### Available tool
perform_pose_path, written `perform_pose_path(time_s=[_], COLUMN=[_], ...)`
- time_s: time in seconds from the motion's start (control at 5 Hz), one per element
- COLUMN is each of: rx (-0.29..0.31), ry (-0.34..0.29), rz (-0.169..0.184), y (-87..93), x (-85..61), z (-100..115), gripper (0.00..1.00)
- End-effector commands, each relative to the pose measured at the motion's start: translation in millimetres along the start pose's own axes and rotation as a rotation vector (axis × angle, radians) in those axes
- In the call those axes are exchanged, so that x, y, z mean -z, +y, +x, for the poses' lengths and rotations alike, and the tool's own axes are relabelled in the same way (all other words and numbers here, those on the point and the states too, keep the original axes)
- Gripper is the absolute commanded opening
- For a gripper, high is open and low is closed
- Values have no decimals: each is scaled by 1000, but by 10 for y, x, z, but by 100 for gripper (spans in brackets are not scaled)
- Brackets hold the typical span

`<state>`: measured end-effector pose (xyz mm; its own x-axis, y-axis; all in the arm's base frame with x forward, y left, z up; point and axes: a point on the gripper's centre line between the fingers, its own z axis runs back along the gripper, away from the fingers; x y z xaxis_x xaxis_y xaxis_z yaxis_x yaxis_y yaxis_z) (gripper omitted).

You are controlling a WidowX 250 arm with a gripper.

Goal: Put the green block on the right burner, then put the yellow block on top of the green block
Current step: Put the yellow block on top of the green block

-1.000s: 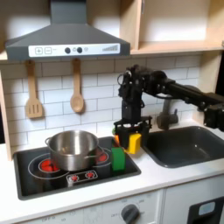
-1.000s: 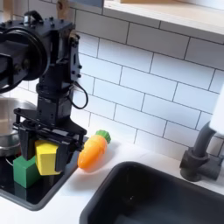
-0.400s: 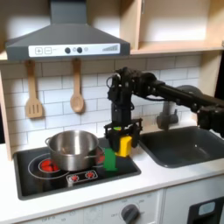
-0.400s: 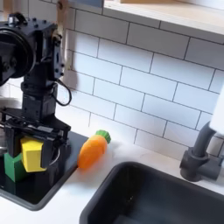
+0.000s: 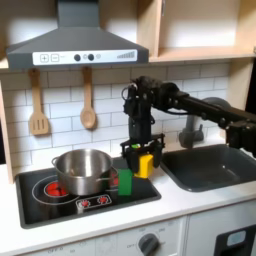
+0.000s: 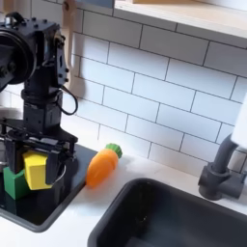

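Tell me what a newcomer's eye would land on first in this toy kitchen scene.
The black arm stands out first, its claw shut on the yellow block, held just above the stovetop beside the green block. Next comes the shiny pot on the burner at the first exterior view's left. The orange carrot lies on the counter between stove and sink in the second exterior view.

A shiny steel pot [image 5: 82, 170] blocks the first exterior view's left of the stovetop; an orange plastic carrot [image 6: 102, 165] lies beside the sink, with bare white desk [image 6: 82, 228] in front.
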<state>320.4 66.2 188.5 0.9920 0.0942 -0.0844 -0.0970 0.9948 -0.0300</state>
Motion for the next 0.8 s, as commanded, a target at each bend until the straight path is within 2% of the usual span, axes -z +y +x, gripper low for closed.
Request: perform_pose_path(time_s=[0.0, 0.4, 0.6], rx=[3, -22, -51], ry=[-29, -65, -67], rz=[-15, -6, -1], y=[-8, 114, 249], x=[-134, -237, -222], z=[-13, 62, 102], gripper=[0, 0, 0])
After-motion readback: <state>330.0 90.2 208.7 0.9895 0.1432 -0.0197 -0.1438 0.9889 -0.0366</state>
